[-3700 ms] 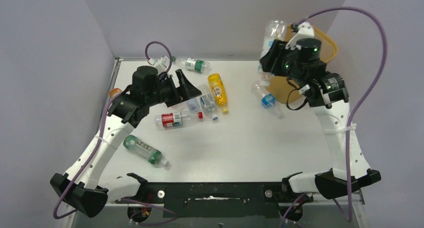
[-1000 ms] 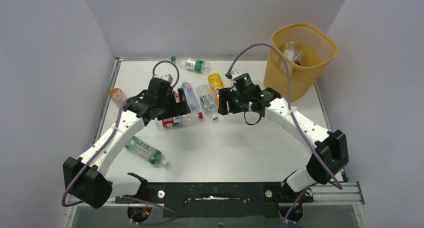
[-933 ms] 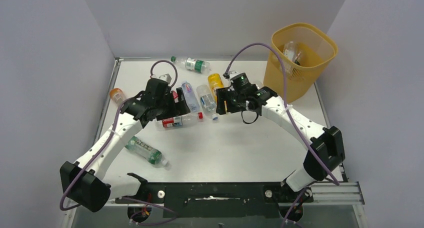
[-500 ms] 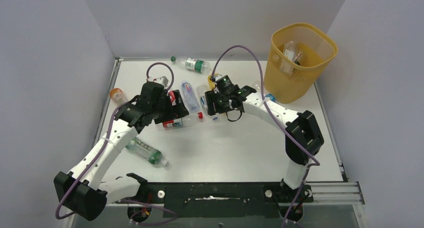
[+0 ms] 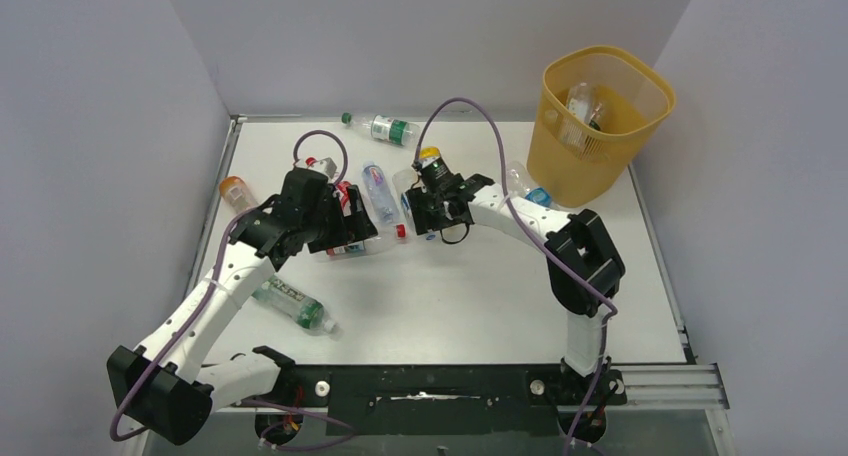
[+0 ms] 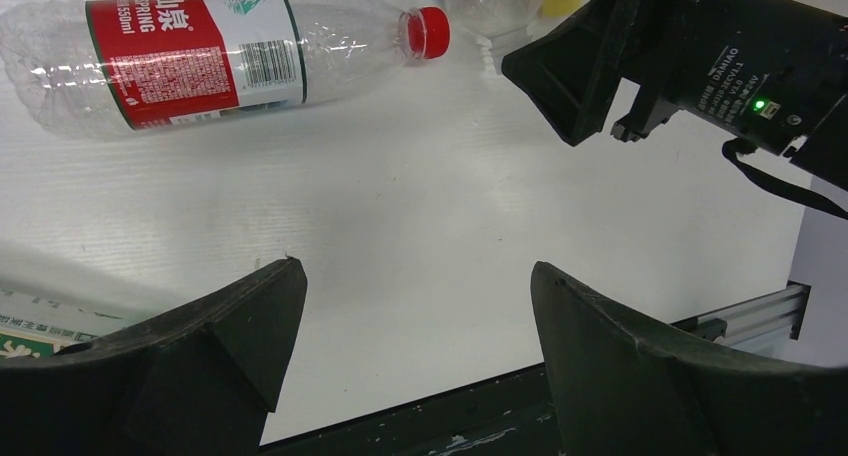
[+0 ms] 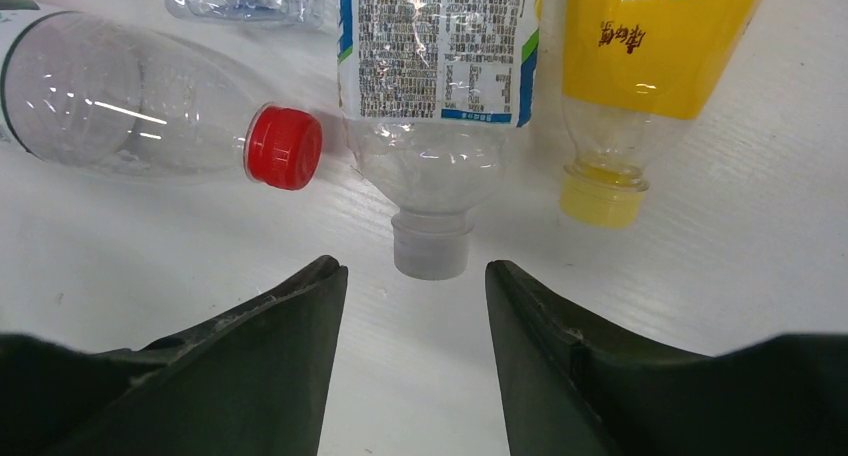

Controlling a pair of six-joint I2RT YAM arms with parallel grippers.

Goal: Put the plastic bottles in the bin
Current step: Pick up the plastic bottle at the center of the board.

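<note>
From above, you have one bin (image 5: 562,166) holding at least two clear bottles (image 5: 580,104). At least eight more plastic bottles (image 5: 290,304) lie on the table (image 5: 480,306): one blue-labelled bottle (image 5: 528,189) just beside the bin, the rest well left of it. In your left wrist view, the left gripper (image 6: 415,276) is spread wide over bare table, with the red-labelled bottle (image 6: 200,56) ahead. In your right wrist view, the right gripper (image 7: 415,271) is parted narrowly and empty, just short of the white-capped bottle (image 7: 435,146), which lies between the red-labelled bottle and one yellow bottle (image 7: 650,46).
</note>
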